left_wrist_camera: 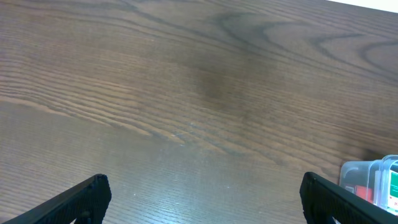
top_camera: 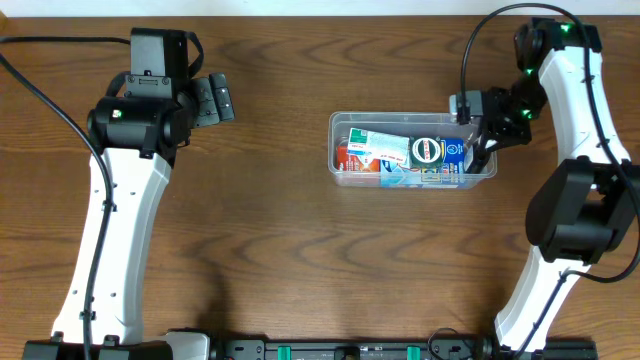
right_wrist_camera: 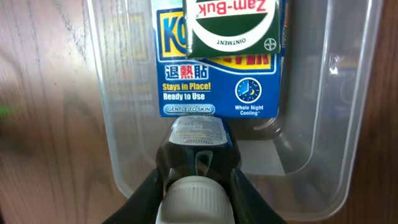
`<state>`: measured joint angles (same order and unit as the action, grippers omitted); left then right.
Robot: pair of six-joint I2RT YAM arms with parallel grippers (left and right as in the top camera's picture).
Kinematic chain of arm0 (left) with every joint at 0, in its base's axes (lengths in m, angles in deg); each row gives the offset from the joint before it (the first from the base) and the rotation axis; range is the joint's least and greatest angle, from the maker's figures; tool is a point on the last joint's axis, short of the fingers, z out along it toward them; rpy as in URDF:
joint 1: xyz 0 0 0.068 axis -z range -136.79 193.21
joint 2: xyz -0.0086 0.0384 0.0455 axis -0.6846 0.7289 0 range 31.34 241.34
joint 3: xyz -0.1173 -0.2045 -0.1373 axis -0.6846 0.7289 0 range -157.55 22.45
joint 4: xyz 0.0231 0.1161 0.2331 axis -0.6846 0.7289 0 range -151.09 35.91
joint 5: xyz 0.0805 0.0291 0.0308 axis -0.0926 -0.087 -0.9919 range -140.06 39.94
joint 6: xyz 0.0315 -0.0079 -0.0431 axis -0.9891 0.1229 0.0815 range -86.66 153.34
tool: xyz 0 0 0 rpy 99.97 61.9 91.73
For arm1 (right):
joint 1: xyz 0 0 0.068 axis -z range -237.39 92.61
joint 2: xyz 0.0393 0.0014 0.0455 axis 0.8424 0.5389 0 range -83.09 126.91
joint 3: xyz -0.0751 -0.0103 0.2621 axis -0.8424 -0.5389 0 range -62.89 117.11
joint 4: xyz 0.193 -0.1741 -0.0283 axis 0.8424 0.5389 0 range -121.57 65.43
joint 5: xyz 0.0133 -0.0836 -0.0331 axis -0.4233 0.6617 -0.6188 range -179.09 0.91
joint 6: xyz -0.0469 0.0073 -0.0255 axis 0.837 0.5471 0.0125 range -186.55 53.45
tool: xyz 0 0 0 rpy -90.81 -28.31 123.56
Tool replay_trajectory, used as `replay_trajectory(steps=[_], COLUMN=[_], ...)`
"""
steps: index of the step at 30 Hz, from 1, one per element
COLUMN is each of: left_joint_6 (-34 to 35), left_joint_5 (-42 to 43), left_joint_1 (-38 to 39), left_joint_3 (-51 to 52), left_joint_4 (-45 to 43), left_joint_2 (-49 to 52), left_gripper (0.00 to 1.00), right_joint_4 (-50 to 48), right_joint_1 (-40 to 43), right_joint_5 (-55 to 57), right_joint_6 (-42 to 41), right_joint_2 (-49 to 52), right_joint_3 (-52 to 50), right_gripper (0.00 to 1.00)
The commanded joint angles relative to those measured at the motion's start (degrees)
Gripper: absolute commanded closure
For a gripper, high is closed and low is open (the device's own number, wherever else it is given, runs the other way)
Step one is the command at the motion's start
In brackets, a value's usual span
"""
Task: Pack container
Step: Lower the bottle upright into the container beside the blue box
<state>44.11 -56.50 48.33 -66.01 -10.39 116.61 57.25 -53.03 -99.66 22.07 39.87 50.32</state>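
The clear plastic container (top_camera: 340, 170) sits on the table right of centre; it also shows in the right wrist view (right_wrist_camera: 106, 124) and at the edge of the left wrist view (left_wrist_camera: 360, 171). Inside lie a blue carton (right_wrist_camera: 217, 81), a square green Zam-Buk box (top_camera: 427, 151) and a red-and-white box (top_camera: 370, 152). My right gripper (top_camera: 482, 140) is shut on a small dark bottle with a white cap (right_wrist_camera: 196, 180), held over the container's right end. My left gripper (top_camera: 215, 98) is open and empty, far to the left above bare table (left_wrist_camera: 199, 199).
The table is dark wood. Black cables run along the left arm and loop above the right arm (top_camera: 480, 40). A black rail with green parts lies along the front edge (top_camera: 330, 348).
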Motion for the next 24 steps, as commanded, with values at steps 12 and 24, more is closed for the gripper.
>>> replay_trajectory(steps=[12, 24], left_joint_6=[0.9, 0.9], left_joint_5=[-0.7, -0.7], left_joint_1=[-0.1, -0.1], left_joint_3=[0.0, 0.0], left_joint_4=[0.0, 0.0], left_joint_2=[0.1, 0.1], left_gripper=[0.02, 0.02], right_joint_4=[0.6, 2.1], right_joint_1=[-8.0, -7.8], right_joint_5=[4.2, 11.1], right_joint_6=[1.9, -1.4], right_joint_2=[0.1, -0.2], right_joint_3=[1.0, 1.0], right_gripper=[0.99, 0.99])
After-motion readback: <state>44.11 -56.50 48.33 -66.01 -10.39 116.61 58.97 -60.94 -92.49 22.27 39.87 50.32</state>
